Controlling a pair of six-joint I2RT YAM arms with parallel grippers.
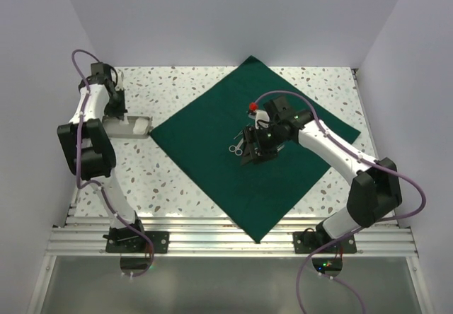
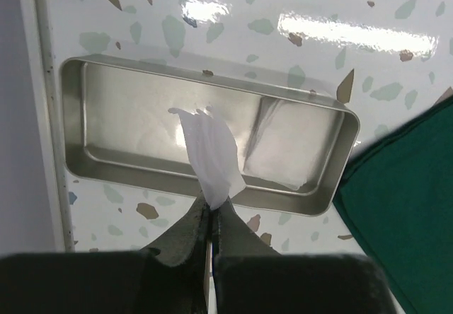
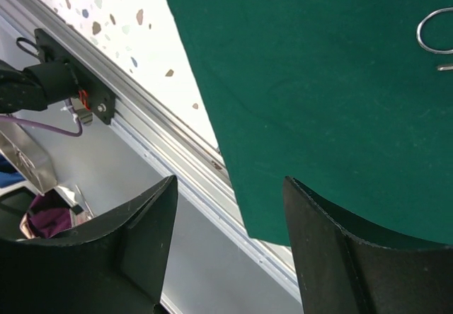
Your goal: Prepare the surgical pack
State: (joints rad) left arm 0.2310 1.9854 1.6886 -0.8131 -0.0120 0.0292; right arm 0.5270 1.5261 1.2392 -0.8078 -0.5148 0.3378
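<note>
Surgical pack's green drape [image 1: 205,158]: where does it lie, from the near edge out?
— Spread flat as a diamond on the speckled table [image 1: 177,88]. Its near corner reaches over the aluminium rail [image 1: 212,242]. Its left corner ends just beside a metal tray [image 2: 120,123].

And the right gripper?
— The right gripper [image 3: 230,215] hangs over the middle of the cloth, fingers wide apart, nothing between them. Thin silver instruments [image 1: 236,146] lie on the drape just beside it. The wrist view catches one ring handle [image 3: 433,31].

Further out, on the left?
— The left gripper [image 2: 212,211] is pinched tight on a white gauze piece [image 2: 212,155], above the tray. Whether the gauze's free end touches the tray floor, I cannot tell. A second gauze square [image 2: 287,151] lies flat in the tray's end nearest the drape.

And beyond that?
— The drape's far corner, close to the back wall [image 1: 233,17].
</note>
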